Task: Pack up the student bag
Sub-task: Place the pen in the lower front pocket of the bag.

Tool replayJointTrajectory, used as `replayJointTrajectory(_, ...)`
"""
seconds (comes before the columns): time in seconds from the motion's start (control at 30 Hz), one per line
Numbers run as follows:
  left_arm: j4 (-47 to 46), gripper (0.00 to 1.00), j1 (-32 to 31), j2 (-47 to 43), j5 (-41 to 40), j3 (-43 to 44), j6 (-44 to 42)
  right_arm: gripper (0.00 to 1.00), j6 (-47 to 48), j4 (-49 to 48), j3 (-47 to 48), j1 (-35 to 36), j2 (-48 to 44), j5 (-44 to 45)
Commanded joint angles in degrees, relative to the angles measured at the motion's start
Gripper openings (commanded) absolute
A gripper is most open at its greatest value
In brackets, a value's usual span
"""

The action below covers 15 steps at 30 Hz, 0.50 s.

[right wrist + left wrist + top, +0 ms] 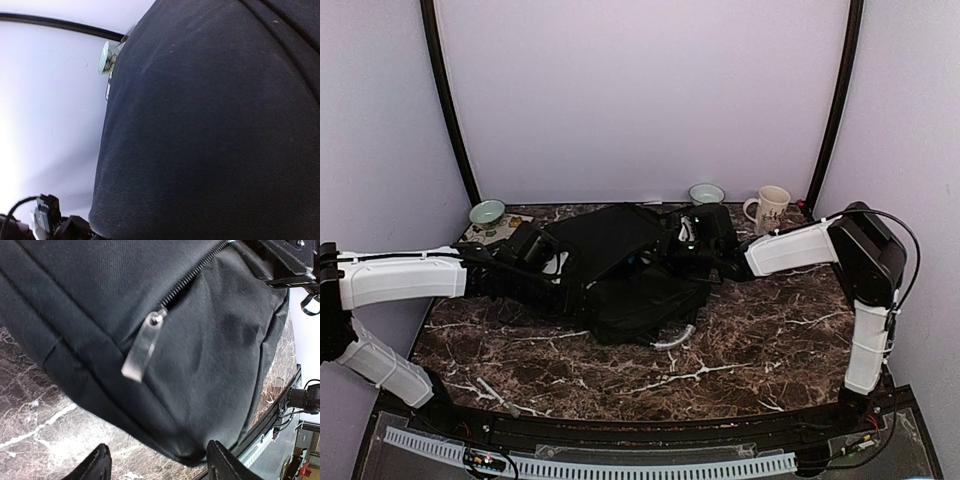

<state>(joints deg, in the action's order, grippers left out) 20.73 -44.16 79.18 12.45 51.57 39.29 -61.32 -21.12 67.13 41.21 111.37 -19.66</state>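
Observation:
The student bag (625, 268), black soft fabric, lies in the middle of the marble table (750, 340), its grey curved handle (676, 338) at the near edge. My left gripper (558, 275) is at the bag's left side. In the left wrist view it (162, 461) is partly open, its fingertips (98, 464) straddling a lower corner of the bag (210, 365) without closing on it. A zip with a grey pull tab (144, 345) runs above them. My right gripper (692, 240) is at the bag's far right part. Black fabric (215, 130) fills its wrist view and hides the fingers.
A teal bowl (487, 212) stands at the back left on a patterned flat item (507, 228). A second bowl (706, 193) and a cream mug (769, 209) stand at the back right. The table's front rail (620, 425) runs along the near edge.

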Motion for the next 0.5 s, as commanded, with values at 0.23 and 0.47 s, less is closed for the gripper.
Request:
replayJointTrajectory(0.23, 3.29, 0.67, -0.22, -6.09, -4.54, -2.55, 1.54, 0.55, 7.84, 11.66, -2.61, -0.40, -8.89, -1.95)
replayJointTrajectory(0.47, 3.57, 0.67, -0.14, -6.32, -5.29, -2.31, 1.69, 0.40, 13.64, 19.57, -4.32, 0.21, -13.98, -2.15)
